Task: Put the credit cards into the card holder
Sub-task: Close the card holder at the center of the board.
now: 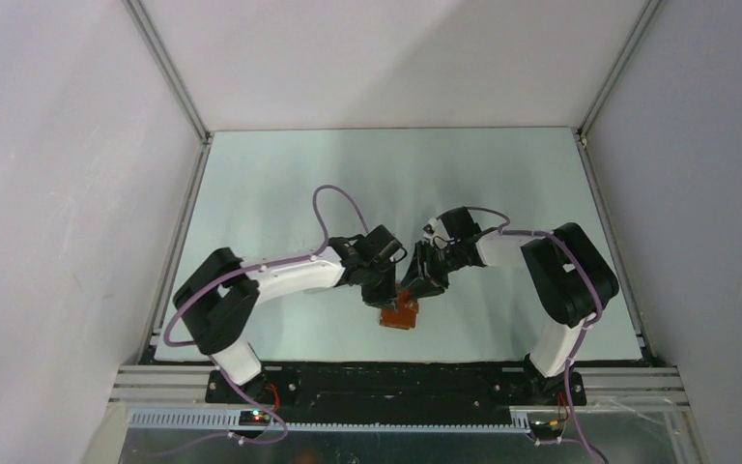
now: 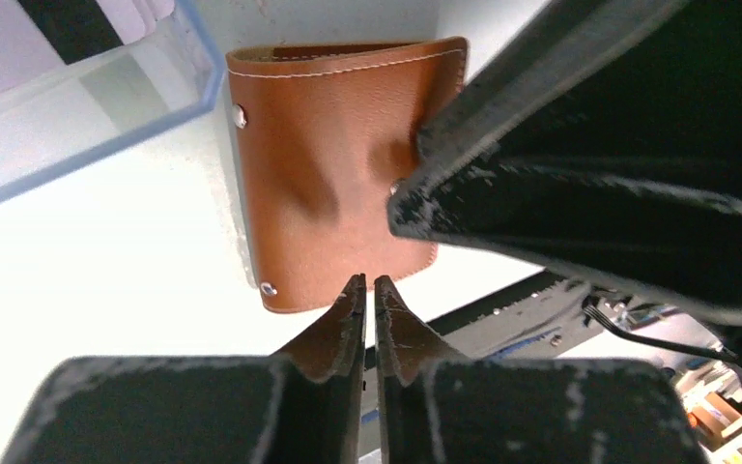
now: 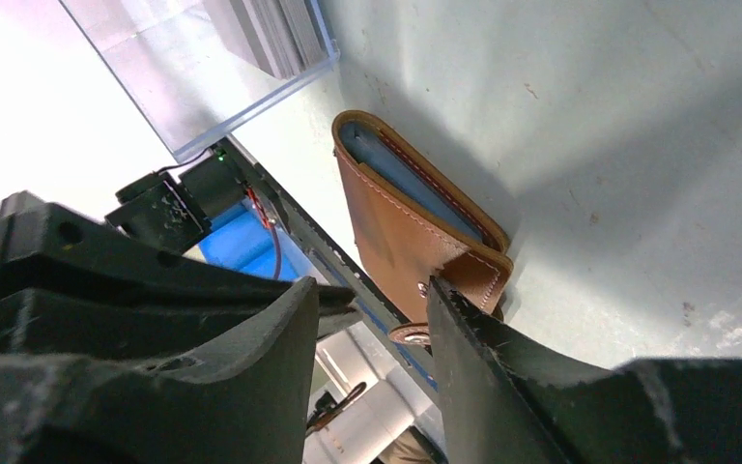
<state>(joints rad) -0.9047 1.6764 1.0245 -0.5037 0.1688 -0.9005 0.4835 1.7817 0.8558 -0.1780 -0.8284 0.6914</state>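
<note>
While the left gripper [image 2: 368,290] has its two black fingers drawn together to a thin slit with nothing seen between them, the right gripper [image 3: 372,324] stands spread, one fingertip [image 3: 449,309] against the snap tab [image 3: 478,275] of the small tan-brown leather folding card holder [image 2: 328,164]. That holder lies folded on the pale green table [image 1: 280,184] just ahead of both grippers, blue-grey pockets showing at its open edge. Near its corner stands a clear plastic box [image 3: 203,87], where thin pale credit cards [image 3: 275,34] appear stacked on edge.
</note>
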